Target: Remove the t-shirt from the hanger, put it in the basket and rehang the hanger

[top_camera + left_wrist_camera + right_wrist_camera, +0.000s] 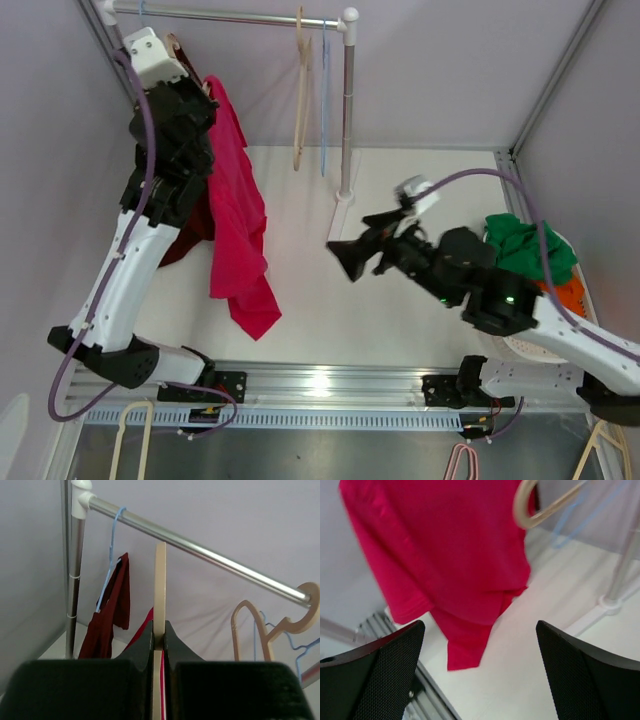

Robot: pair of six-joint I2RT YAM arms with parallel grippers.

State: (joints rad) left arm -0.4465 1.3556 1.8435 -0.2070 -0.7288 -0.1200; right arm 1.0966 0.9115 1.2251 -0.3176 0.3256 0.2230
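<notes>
2 grippers show, the left gripper (160, 632) and the right gripper (480, 627). 4 garments show: 1 bright pink t-shirt (235, 215), 1 dark red garment (107, 622), and 1 green garment (525, 245) and 1 orange garment (568, 293) in 1 white basket (530, 350). 7 hangers show: by the 1 metal rail (215, 557) 2 tan, the near tan hanger (160, 580) and the far tan hanger (235, 630), and 2 blue, the laden blue hanger (112, 540) and the bare blue hanger (323, 120), plus 3 low in the top view, 1 pale yellow hanger (130, 408), 1 pink hanger (460, 450) and 1 low tan hanger (600, 432).
</notes>
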